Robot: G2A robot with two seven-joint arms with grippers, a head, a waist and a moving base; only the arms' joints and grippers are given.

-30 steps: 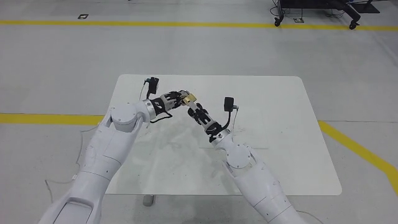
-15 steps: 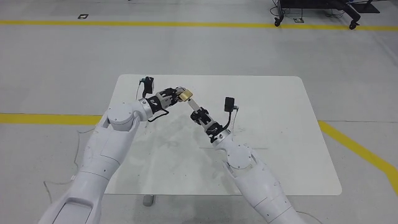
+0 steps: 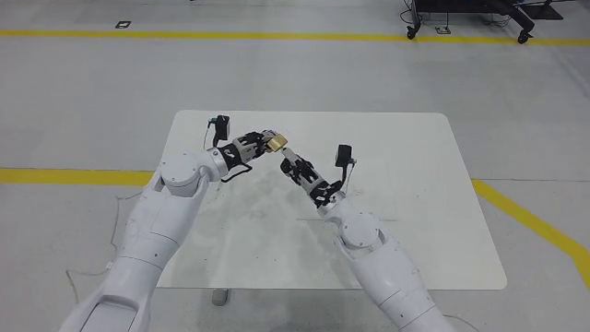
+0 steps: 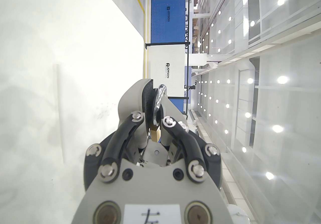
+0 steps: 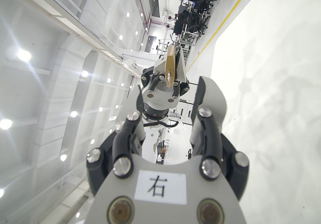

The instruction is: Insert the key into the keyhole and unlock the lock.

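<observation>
Lock [image 5: 171,59], centre frame in the right wrist view and above the counter [image 3: 415,194], was clamped in the left tool [image 4: 158,99]; key [image 5: 170,79] appeared seated in its keyhole. Right tool [image 5: 170,95] stood open, short of the key. Off-axis closing could bend the key or twist the lock loose.

I see the brass padlock [image 3: 279,142] held up off the desk, over its far half and left of the middle, clamped in the left gripper [image 3: 272,140] with its silver shackle [image 4: 159,100] between the fingers. A small silver key [image 5: 170,79] sticks out of its keyhole end
</observation>
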